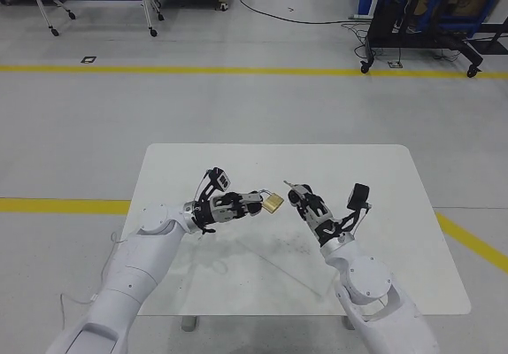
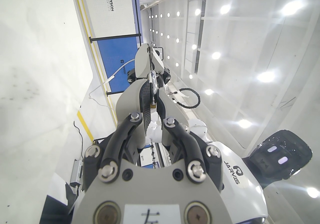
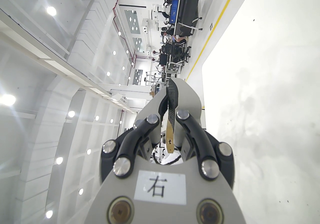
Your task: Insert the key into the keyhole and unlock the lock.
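our left pincer (image 1: 259, 203) is clamped on the lock (image 1: 273, 203), a small brass padlock that juts out past its fingertips, held up off the desk (image 1: 369, 168). our right pincer (image 1: 296, 191) is pressed together on the key (image 3: 170, 138). its flat brass head pokes back between the fingers toward the wrist, and a thin tip shows beyond them, aimed past the lock. the two pincers face each other, tips near but apart, and we judge the key is not yet in the keyhole. we reckon the lock is dense, hard and smooth, apt to pivot when pushed, so a flat hold across its body suits it. the key looks thin, stiff and light, and gripping the head close to the blade should stop it slipping when turned.
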Motion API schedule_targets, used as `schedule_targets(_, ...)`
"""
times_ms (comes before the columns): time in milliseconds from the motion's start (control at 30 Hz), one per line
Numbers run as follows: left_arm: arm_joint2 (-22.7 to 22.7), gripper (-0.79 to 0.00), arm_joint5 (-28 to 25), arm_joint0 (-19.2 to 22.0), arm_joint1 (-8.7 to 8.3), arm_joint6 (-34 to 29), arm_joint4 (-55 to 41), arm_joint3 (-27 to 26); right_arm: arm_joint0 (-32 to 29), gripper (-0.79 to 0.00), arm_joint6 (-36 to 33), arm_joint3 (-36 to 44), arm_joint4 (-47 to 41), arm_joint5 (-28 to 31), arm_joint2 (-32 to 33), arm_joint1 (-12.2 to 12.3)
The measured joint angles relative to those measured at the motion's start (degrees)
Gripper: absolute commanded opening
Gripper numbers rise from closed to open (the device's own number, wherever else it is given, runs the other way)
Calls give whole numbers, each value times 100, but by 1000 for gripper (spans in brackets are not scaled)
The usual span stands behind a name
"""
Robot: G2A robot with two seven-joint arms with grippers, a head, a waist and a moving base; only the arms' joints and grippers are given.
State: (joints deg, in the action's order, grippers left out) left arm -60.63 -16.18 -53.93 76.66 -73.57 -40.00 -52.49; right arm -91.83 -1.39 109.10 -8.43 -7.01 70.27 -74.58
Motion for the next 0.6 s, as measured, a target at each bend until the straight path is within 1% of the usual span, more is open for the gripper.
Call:
schedule_targets(200,29,-785,146,49,16,-337,-209,82,115,-785,84,-76,-184,43,81,-25)
schedule_targets(600,104,-785,138,141,36,-448,-148,211,405,-785,-198,-224,-62,-46,-178,-65)
